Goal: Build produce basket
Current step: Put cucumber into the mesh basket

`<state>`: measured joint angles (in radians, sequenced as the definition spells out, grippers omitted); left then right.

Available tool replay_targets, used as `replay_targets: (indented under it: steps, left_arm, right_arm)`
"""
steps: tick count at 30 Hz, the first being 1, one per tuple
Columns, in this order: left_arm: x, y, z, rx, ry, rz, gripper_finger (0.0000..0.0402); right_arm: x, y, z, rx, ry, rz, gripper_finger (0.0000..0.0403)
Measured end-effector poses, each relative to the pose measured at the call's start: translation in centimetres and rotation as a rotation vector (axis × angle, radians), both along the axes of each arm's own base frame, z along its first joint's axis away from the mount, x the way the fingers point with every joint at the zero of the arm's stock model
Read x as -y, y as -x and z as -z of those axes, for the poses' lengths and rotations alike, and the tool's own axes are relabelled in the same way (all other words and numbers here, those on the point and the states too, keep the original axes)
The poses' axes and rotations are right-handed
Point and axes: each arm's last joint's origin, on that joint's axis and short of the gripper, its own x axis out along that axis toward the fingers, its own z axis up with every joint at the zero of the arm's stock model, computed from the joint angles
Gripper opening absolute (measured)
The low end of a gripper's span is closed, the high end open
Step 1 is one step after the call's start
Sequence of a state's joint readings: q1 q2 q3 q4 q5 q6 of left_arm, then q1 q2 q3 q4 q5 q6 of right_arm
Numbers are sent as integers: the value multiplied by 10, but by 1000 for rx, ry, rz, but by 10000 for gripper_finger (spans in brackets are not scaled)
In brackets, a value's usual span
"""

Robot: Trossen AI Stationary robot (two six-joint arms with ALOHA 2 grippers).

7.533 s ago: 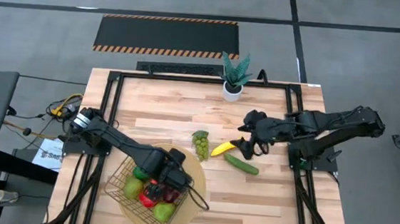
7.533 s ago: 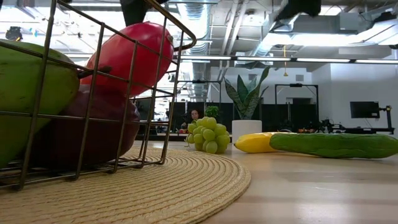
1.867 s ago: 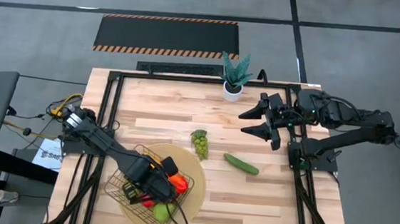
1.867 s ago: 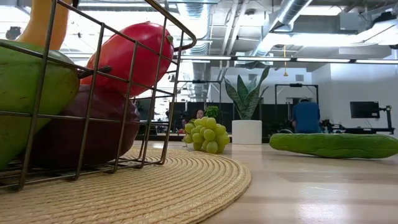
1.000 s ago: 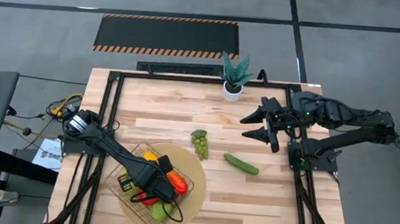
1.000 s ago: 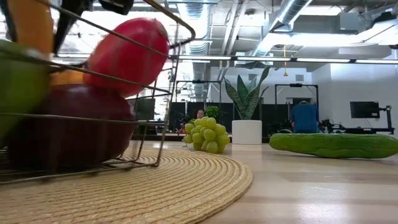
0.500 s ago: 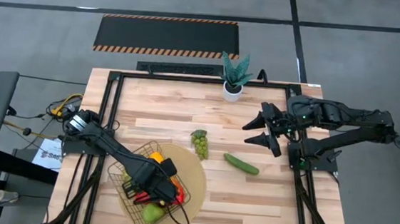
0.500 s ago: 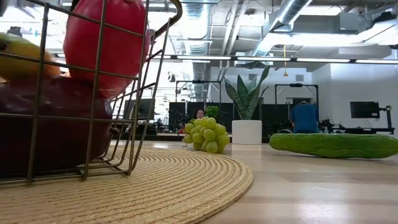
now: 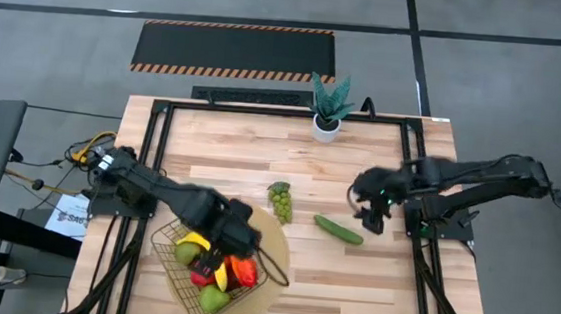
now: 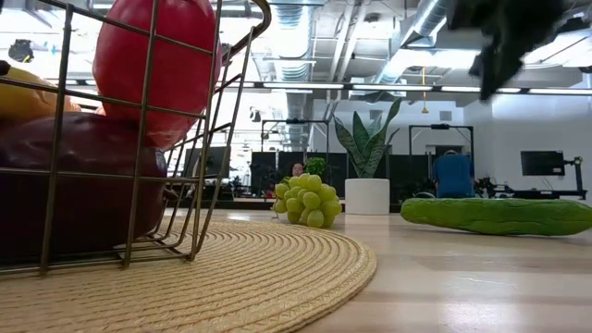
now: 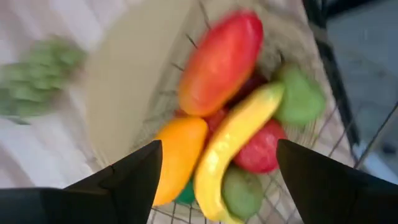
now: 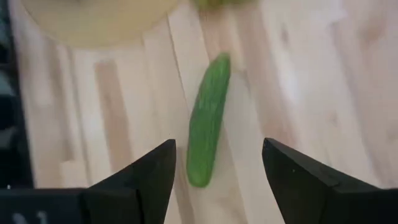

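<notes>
The golden wire basket (image 9: 165,255) stands on the round tan mat (image 9: 276,239) at the near left. It holds a yellow banana (image 11: 239,143), a red-orange mango (image 11: 221,62), an orange (image 11: 179,158) and green and red fruit. My left gripper (image 9: 229,235) hangs open above the basket, touching nothing. The green cucumber (image 9: 339,230) lies flat on the table's right half, with the green grapes (image 9: 280,201) left of it. My right gripper (image 9: 368,212) hovers open above the cucumber (image 12: 208,121), slanting down.
A spiky green plant in a white pot (image 9: 329,106) stands at the far edge. Black frame rails (image 9: 157,137) run along the table's sides. Bare wood lies between the mat and the right rail. In the low view the basket (image 10: 139,139) fills the left.
My left gripper has closed a little, risen above the basket and rolled; the banana now lies across the fruit. The basket has shifted a little on the mat. My right gripper has come down toward the cucumber and tipped its fingers downward.
</notes>
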<state>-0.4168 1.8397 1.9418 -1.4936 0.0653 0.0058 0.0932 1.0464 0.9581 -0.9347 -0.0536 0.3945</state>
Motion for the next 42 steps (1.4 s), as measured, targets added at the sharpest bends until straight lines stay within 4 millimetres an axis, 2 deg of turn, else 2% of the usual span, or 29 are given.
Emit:
replay_targets:
  steps: [5, 9, 17, 24, 29, 32, 38, 42]
  left_arm:
    - [-26, -5, -30, 141, 5, -170, 296]
    - [-43, -8, -47, 265, 50, -288, 303]
    - [-59, -20, -60, 422, 116, -378, 323]
    - [-59, -25, -63, 475, 129, -370, 325]
    - [-59, -23, -77, 574, 179, -390, 325]
    - [-60, -18, -88, 649, 176, -414, 325]
    - [-64, -13, -107, 807, 165, -465, 325]
    - [-64, -15, -117, 909, 175, -463, 325]
  right_arm:
    - [-9, -8, 54, -90, 9, -43, 260]
    - [-17, -16, 83, -100, -2, -65, 260]
    - [-24, -34, 116, -169, -6, -96, 270]
    - [-27, -46, 149, -294, 9, -82, 302]
    - [-28, -48, 150, -281, 18, -60, 286]
    - [-29, -49, 140, -214, 40, -38, 244]
    - [-24, -47, 122, -124, 36, -27, 111]
    - [-24, -45, 107, -31, 12, -27, 103]
